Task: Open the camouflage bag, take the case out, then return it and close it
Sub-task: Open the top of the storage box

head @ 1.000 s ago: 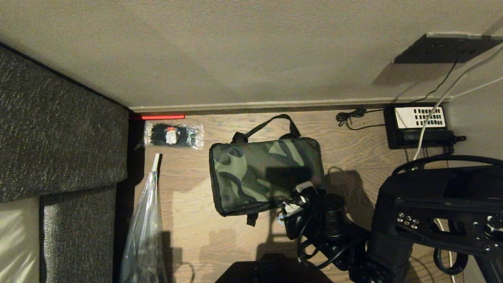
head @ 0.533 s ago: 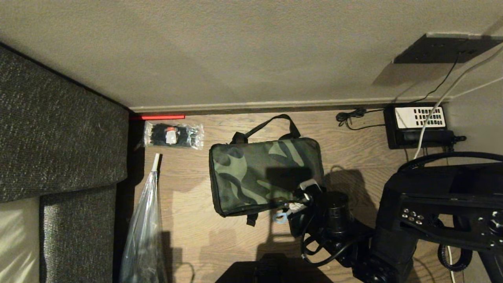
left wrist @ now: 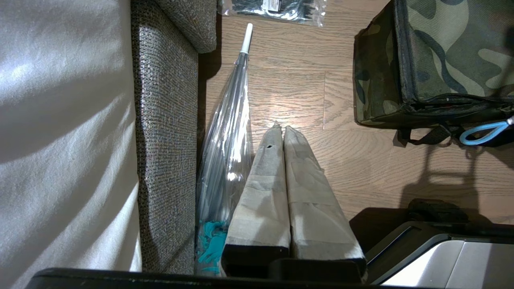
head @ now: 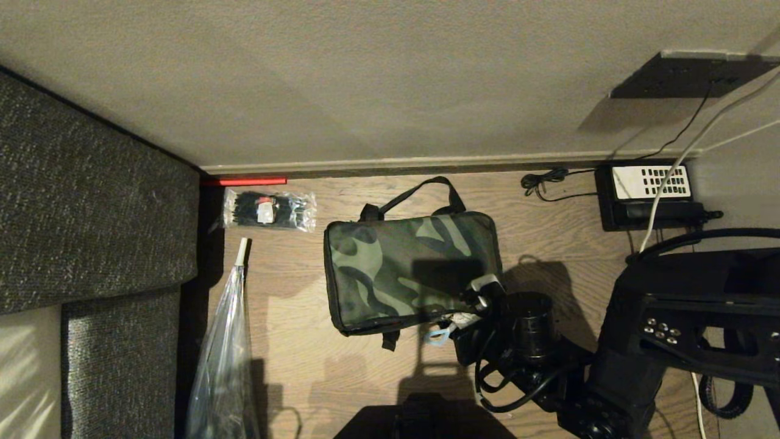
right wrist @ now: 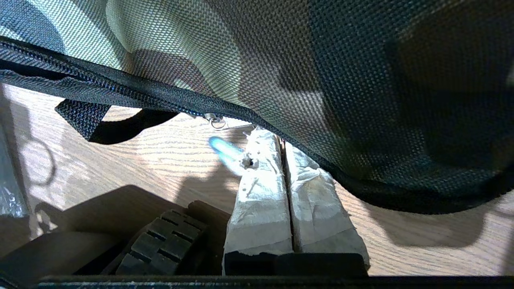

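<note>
The camouflage bag (head: 411, 271) lies flat on the wooden floor (head: 548, 201), lid mostly closed, a slit of the zip open along its near edge. The right tool (right wrist: 277, 148) sits at the bag's near right corner, fingers pressed together on the blue pull loop (head: 437, 335), judged ready to draw the zip round. Open floor lies beside that corner. The left tool (left wrist: 280, 130) hangs idle, fingers together, beyond the bag's left end. No other case visible.
</note>
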